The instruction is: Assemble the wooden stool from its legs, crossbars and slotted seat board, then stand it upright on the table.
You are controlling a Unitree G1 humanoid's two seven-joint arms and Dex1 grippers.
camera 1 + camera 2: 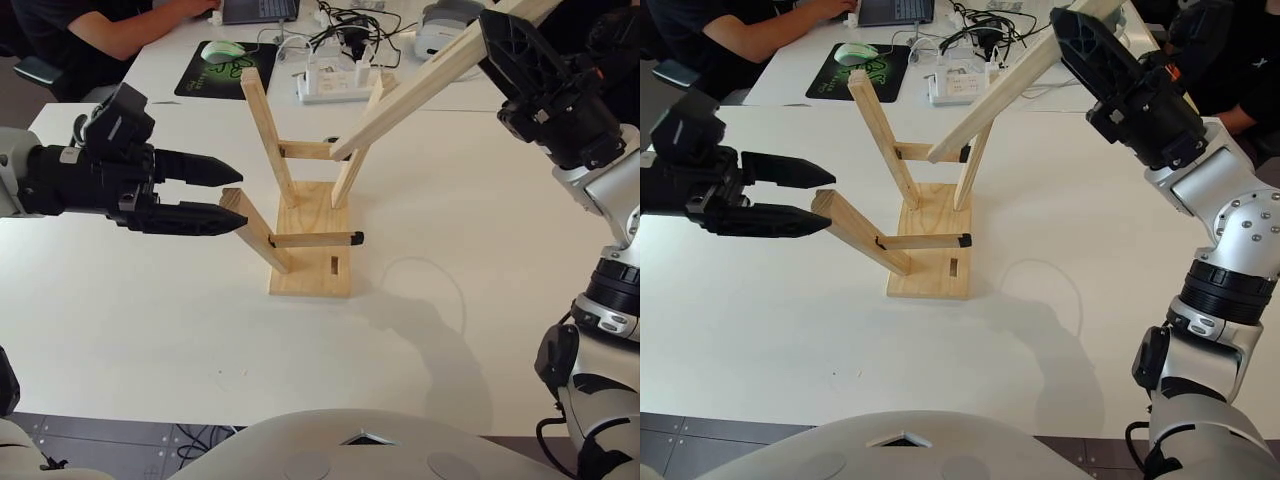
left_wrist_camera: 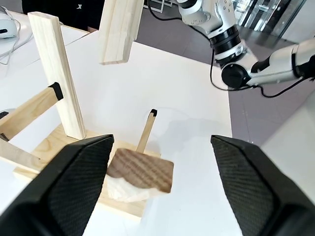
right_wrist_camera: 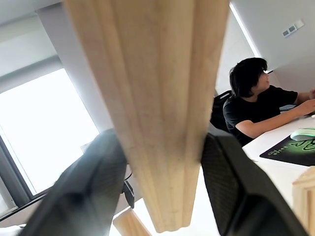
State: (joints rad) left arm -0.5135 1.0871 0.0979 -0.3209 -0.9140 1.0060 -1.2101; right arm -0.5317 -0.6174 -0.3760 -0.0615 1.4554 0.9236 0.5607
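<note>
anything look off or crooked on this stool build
Yes: the front-left leg leans far outward from the seat board, its crossbar ends free in the air, and the fourth leg hangs slanted in the right end effector.

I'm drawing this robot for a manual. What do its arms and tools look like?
Left tool and right tool are black, each with two tapered fingers; the left's look finely textured. The left arm is pale grey behind a boxy black housing. The right arm has rounded silver-white segments, black joints and a black cable low down.
</note>
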